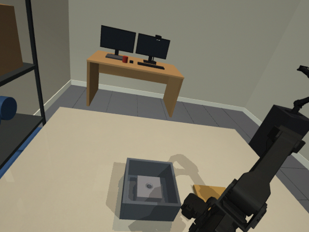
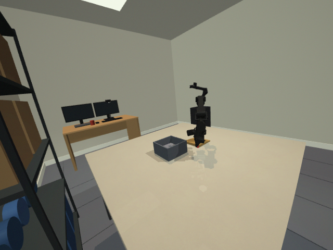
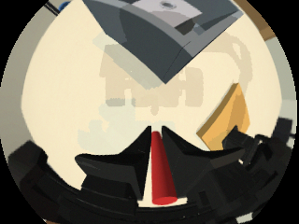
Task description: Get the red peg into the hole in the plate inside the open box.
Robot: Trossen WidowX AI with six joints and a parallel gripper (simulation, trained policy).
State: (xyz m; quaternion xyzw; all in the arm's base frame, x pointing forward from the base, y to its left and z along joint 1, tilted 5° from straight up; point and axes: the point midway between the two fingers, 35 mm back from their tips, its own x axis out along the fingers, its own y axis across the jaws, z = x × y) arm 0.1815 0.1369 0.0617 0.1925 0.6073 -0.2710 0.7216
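The red peg (image 3: 163, 175) (image 2: 197, 147) lies lengthwise between the fingers of my gripper (image 3: 156, 128), which is shut on it. Its thicker-looking end faces the wrist camera, and only a small red tip shows under the gripper in the exterior view. It is low, near the table top; any gap beneath it is hard to judge. In the top view the peg is hidden. The open dark grey box (image 1: 149, 212) (image 2: 161, 150) (image 3: 140, 49) stands beside the gripper. The pale plate (image 1: 143, 192) (image 2: 168, 145) on its floor has a round hole (image 1: 149, 185) (image 3: 168, 5), with no peg in it.
An orange-yellow board (image 1: 208, 189) (image 2: 206, 140) (image 3: 229, 112) lies under the arm's base, right of the box in the top view. The box walls stand up around the plate. A desk (image 1: 134, 71) with monitors and a shelf rack (image 1: 37, 82) stand beyond the table.
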